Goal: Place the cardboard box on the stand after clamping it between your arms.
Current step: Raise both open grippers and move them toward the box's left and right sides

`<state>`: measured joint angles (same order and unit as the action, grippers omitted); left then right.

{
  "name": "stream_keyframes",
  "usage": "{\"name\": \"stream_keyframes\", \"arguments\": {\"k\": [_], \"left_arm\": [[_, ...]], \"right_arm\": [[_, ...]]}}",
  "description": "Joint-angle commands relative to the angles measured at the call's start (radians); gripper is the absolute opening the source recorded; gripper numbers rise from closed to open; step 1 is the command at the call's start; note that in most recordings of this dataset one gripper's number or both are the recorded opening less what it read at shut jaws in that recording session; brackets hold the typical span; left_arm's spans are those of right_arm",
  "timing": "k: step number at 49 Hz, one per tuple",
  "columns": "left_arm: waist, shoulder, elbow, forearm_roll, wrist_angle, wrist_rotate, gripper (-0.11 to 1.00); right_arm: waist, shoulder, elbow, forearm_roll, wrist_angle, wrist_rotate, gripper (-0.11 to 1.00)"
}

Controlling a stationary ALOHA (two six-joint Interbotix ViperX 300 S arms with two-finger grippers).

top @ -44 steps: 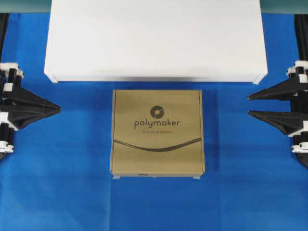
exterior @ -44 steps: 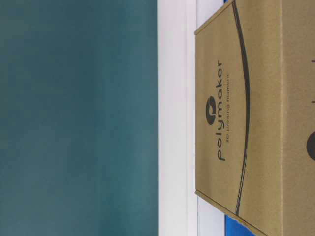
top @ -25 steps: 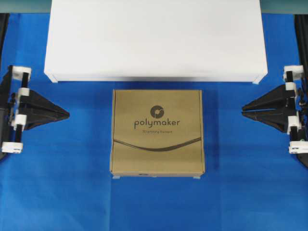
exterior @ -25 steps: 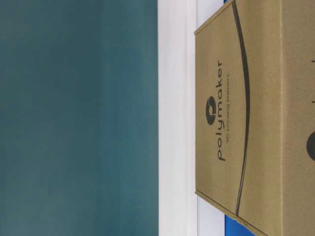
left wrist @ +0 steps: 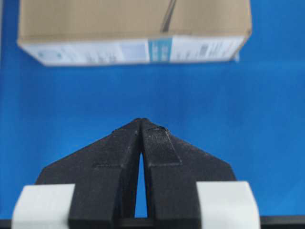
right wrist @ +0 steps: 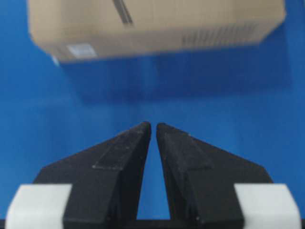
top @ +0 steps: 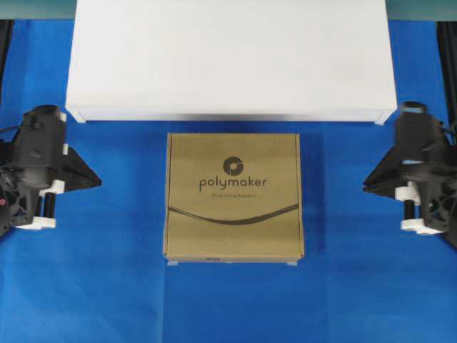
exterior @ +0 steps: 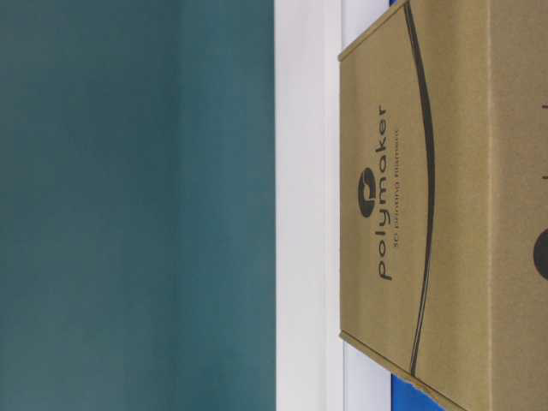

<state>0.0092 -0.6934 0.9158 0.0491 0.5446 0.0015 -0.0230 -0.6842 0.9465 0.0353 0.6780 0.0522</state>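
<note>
The flat brown cardboard box [top: 234,196] with the "polymaker" logo lies on the blue cloth just in front of the white stand [top: 228,61]. My left gripper [top: 98,180] is to the left of the box, well apart from it, jaws together, pointing at its side. My right gripper [top: 365,182] is to the right, also apart, with only a sliver between its tips. The left wrist view shows the box side [left wrist: 133,28] beyond the shut gripper [left wrist: 141,121]. The right wrist view shows the box [right wrist: 152,26] beyond that gripper [right wrist: 153,125]. The table-level view shows the box [exterior: 428,205] against the stand [exterior: 308,205].
Blue cloth [top: 107,286] covers the table around the box. The stand's front edge [top: 228,114] runs close behind the box. A teal wall [exterior: 128,205] stands behind the stand.
The right jaws have closed from wide open. Both wrists have rolled about an eighth of a turn and both grippers have come a little forward. The box has not moved.
</note>
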Motion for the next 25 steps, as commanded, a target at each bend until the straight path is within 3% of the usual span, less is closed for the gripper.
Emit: {"name": "stream_keyframes", "arguments": {"k": [1, 11, 18, 21, 25], "left_arm": [[0.005, 0.026, -0.032, 0.005, 0.021, 0.003, -0.01], [0.008, 0.08, -0.034, 0.005, 0.029, 0.003, -0.01], [0.008, 0.12, -0.031, 0.006, 0.018, 0.002, 0.01], [0.009, 0.137, -0.028, 0.006, 0.012, 0.002, 0.1], [0.009, 0.16, -0.02, 0.006, 0.005, 0.0, 0.31]], "right_arm": [[-0.008, 0.04, -0.034, -0.012, 0.018, 0.003, 0.02], [-0.018, 0.126, -0.043, -0.029, 0.021, -0.008, 0.07], [-0.025, 0.166, -0.043, -0.029, 0.017, -0.034, 0.18], [-0.028, 0.183, -0.041, -0.029, 0.017, -0.043, 0.3], [-0.031, 0.206, -0.043, -0.029, 0.02, -0.052, 0.51]]}}
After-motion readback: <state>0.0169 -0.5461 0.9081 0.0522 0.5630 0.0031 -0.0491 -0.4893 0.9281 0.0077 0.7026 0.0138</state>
